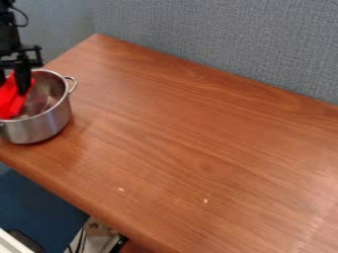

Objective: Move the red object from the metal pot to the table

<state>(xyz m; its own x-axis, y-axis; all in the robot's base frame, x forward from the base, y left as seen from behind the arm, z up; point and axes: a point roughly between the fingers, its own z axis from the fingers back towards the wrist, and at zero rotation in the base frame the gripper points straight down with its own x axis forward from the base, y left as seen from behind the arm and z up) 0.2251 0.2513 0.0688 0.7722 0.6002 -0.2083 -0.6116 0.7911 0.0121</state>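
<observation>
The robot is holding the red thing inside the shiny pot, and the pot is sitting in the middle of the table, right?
Not quite. The metal pot sits at the far left corner of the table, not the middle; the camera view shows it. The rest is right: the gripper holds the red object inside the pot.

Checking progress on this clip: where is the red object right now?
At the camera view's far left edge, the red object hangs in the gripper, inside the metal pot, not yet on the table.

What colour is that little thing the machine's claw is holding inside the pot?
Bright red: the red object, held by the gripper inside the metal pot, seen in the camera view.
</observation>
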